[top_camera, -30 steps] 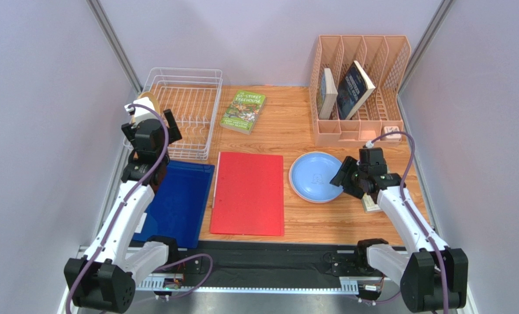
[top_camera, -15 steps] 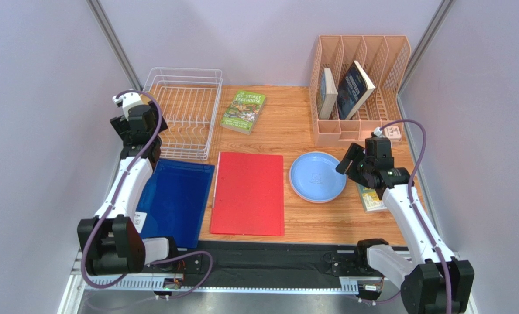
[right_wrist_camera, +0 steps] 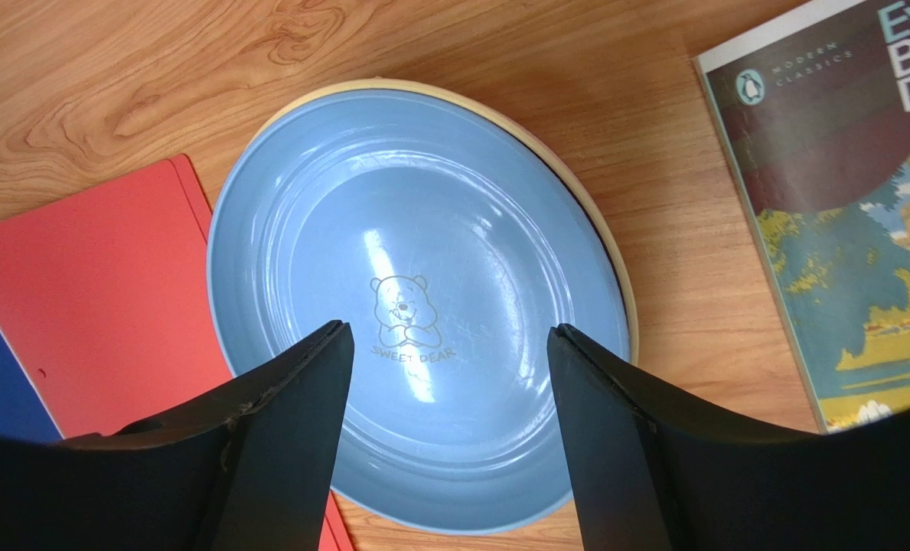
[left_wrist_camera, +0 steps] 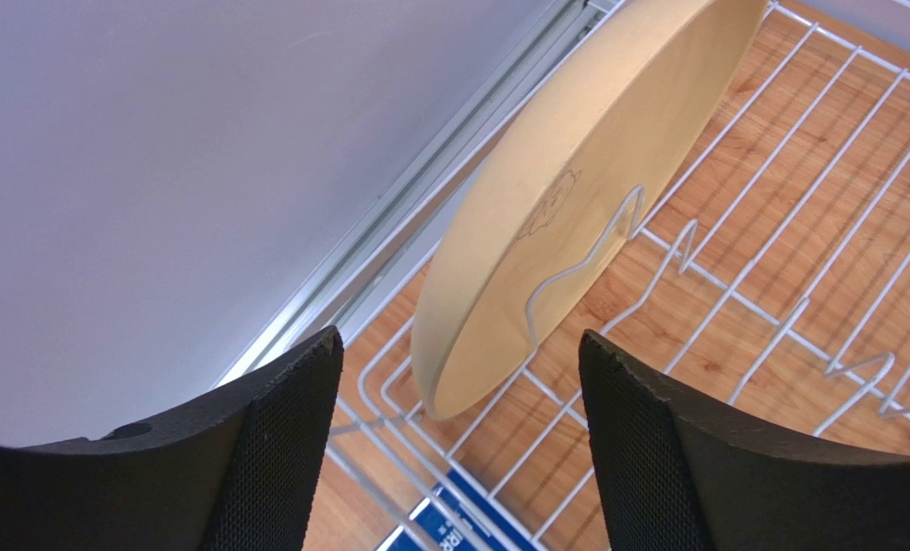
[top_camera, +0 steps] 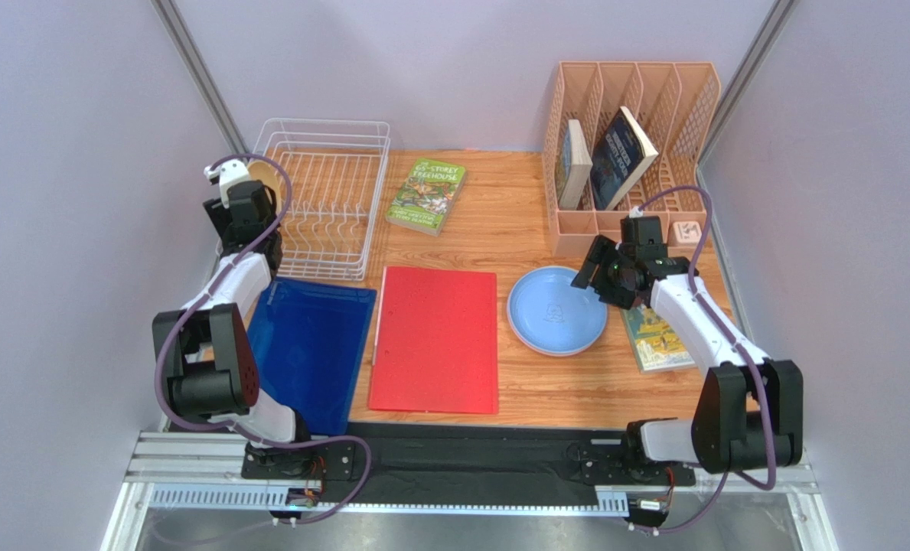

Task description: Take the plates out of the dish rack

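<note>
Wood bench, pale walls, top cam first: the white dish rack (top_camera: 319, 201) sits at the far left corner with a cream plate (top_camera: 266, 175) on edge at its left side, and a blue plate (top_camera: 556, 310) lies flat toward the right edge. Left wrist cam: left gripper (left_wrist_camera: 457, 367) has its jaws wide apart, lined up on that cream plate leaning among the prongs. Right wrist cam: right gripper (right_wrist_camera: 448, 339) is spread open too, above the blue plate, which rests on a second cream plate (right_wrist_camera: 611, 247) with only its rim peeking out.
</note>
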### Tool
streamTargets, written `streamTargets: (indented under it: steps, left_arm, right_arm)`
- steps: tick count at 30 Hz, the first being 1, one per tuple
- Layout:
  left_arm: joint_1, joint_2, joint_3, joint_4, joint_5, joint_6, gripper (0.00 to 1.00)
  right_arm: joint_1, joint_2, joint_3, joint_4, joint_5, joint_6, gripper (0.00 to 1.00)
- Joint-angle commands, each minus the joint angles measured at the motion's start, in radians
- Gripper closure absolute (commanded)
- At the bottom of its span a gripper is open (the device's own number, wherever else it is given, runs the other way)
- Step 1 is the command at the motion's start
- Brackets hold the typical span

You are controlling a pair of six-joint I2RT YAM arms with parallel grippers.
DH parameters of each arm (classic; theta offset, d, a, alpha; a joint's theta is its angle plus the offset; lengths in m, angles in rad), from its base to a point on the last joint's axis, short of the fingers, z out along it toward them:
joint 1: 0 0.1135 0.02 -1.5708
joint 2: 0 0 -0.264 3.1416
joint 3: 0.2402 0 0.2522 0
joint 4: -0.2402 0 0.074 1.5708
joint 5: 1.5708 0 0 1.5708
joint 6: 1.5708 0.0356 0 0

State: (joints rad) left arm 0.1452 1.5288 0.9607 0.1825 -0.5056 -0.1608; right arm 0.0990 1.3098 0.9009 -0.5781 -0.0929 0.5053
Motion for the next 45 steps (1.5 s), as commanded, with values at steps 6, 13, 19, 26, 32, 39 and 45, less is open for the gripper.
streamTargets:
  steps: [6, 13, 19, 26, 32, 39, 45]
  left_arm:
    - [0.005, 0.014, -0.013, 0.172, -0.042, 0.087, 0.57]
    - [0.005, 0.031, -0.004, 0.161, -0.025, 0.092, 0.89]
    - [0.005, 0.008, -0.002, 0.166, 0.024, 0.11, 1.0]
    - [-0.002, -0.056, 0.019, 0.153, 0.029, 0.138, 1.0]
    - [-0.12, -0.052, 0.007, 0.31, -0.23, 0.338, 1.0]
    - [-0.19, -0.07, -0.017, 0.39, -0.433, 0.399, 1.0]
    - [-0.197, -0.065, -0.008, 0.384, -0.482, 0.434, 1.0]
  right_arm:
    - [-0.001, 0.081, 0.056, 0.083, -0.065, -0.016, 0.33]
    - [-0.001, 0.094, 0.058, 0.087, -0.068, -0.021, 0.33]
    - [-0.002, 0.095, 0.043, 0.101, -0.079, -0.014, 0.33]
    - [0.001, 0.092, 0.036, 0.103, -0.074, -0.024, 0.33]
    - [0.001, 0.088, 0.027, 0.107, -0.077, -0.024, 0.34]
    - [0.005, 0.046, 0.015, 0.087, -0.065, -0.025, 0.34]
    - [0.005, 0.01, -0.008, 0.073, -0.059, -0.028, 0.34]
